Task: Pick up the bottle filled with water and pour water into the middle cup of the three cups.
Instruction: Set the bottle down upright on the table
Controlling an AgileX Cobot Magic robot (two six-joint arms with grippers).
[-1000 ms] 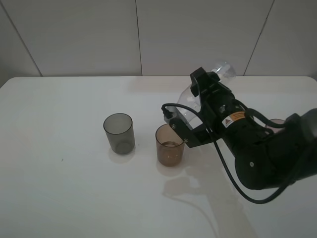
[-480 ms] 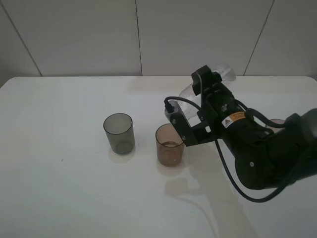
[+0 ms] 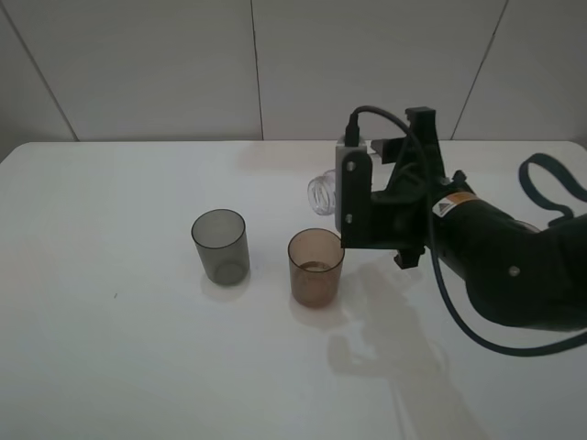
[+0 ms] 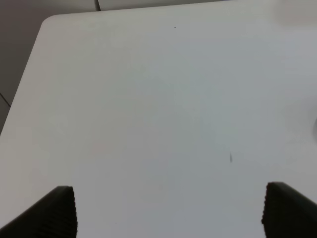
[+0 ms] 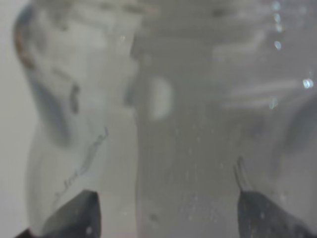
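My right gripper (image 5: 168, 218) is shut on the clear bottle (image 5: 163, 124), which fills the right wrist view. In the exterior view the right wrist (image 3: 385, 211) holds the bottle roughly level, and only its open neck (image 3: 323, 192) shows, pointing left. The neck is above and just behind the amber-brown middle cup (image 3: 315, 266), which stands upright with a faint liquid line inside. The smoky grey cup (image 3: 220, 246) stands to its left. The mauve-pink cup is hidden behind the right arm. My left gripper (image 4: 173, 213) is open over bare table and out of the exterior view.
The white table (image 3: 110, 367) ends at a tiled wall (image 3: 138, 64) behind it. The right arm's cable (image 3: 550, 183) loops at the right edge. The left wrist view shows the table's corner (image 4: 47, 22).
The right wrist has rotated back. The bottle has gone from steeply tipped, neck down at the amber cup, to roughly level, with its neck higher above the cup.
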